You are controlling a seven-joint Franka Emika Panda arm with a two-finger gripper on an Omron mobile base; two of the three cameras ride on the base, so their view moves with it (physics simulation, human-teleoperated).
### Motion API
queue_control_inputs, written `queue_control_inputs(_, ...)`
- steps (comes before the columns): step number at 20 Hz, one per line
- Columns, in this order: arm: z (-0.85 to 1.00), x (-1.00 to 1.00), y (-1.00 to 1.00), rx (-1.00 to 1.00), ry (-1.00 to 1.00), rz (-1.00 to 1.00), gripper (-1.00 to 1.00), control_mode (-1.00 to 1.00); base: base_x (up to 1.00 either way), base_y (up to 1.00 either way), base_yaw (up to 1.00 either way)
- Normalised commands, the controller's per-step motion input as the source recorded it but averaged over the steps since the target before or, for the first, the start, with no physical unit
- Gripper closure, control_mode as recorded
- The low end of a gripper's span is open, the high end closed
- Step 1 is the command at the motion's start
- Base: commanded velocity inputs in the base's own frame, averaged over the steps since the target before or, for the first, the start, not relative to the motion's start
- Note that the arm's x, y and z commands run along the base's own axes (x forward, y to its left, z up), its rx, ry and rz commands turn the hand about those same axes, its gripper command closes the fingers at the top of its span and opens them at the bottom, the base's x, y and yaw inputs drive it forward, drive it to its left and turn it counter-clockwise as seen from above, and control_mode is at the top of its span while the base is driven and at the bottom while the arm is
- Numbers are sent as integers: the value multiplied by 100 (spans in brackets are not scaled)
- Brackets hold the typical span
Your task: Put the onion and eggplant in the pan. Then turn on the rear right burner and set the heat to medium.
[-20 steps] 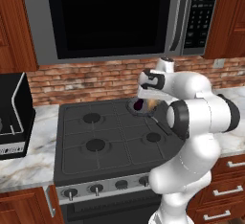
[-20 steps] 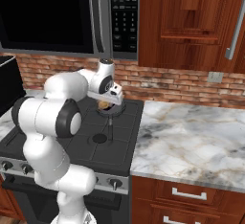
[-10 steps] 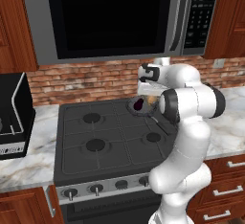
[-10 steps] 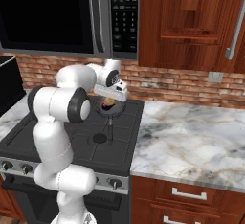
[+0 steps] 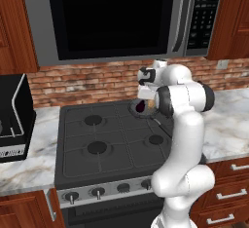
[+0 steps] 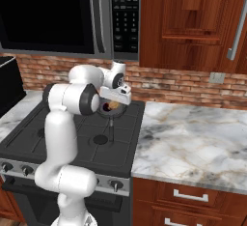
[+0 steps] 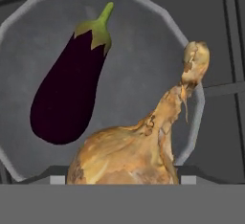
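Onion (image 7: 129, 158): directly below the jaws, over the pan (image 7: 143, 60), stem tip toward its rim; eggplant (image 7: 69, 89) lies alongside. Jaws apparently pinching onion.

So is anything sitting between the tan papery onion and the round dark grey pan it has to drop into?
Nothing visible does. In the hand view the tan papery onion hangs right over the round dark grey pan; the glossy dark purple eggplant already lies in it, off to one side.
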Motion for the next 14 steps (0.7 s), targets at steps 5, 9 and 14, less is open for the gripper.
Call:
queue_control_inputs(5, -20, 41, 0, 0, 5, -1, 100, -100, 0, 0, 0)
queue_control_inputs(9, -28, 53, 0, 0, 5, 0, 100, -100, 0, 0, 0)
queue_control_inputs(14, -24, 34, 0, 0, 5, 0, 100, -100, 0, 0, 0)
